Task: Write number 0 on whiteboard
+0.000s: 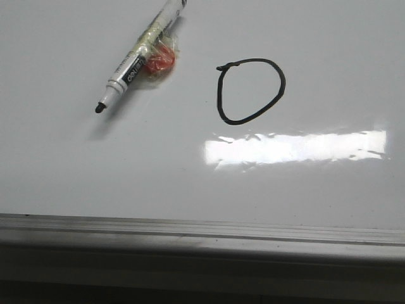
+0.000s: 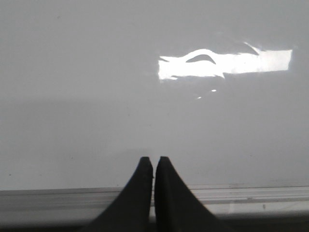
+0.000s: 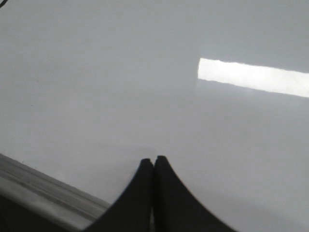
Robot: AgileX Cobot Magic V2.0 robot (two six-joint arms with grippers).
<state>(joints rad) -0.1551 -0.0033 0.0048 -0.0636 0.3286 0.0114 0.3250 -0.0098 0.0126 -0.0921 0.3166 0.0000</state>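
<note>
Looking over the front view, you have the large glossy white whiteboard with a grey metal frame edge (image 1: pixel 190 234) filling nearly everything, frame running along its near side. The number 0, a hand-drawn black marker loop (image 1: pixel 250 90), sits right of centre on the board, lopsided, with a small tail at its upper left. A bright rectangular light glare (image 1: pixel 295 147) lies just nearer than the loop, not touching it. Off to the left, well apart from the loop, a black-tipped white marker pen (image 1: pixel 138 58) lies tilted, uncapped tip pointing near-left, with a small orange-red crumpled piece (image 1: pixel 161 61) touching its right side. Neither arm shows in the front view.

Your left gripper (image 2: pixel 154 160) hangs over the near board edge, dark jaws pressed together, nothing between them. Your right gripper (image 3: pixel 154 159) is likewise clenched on nothing, over bare board beside the frame. Only a bit of the loop shows in the right wrist view, at the top left corner; the left shows none, only glare.
</note>
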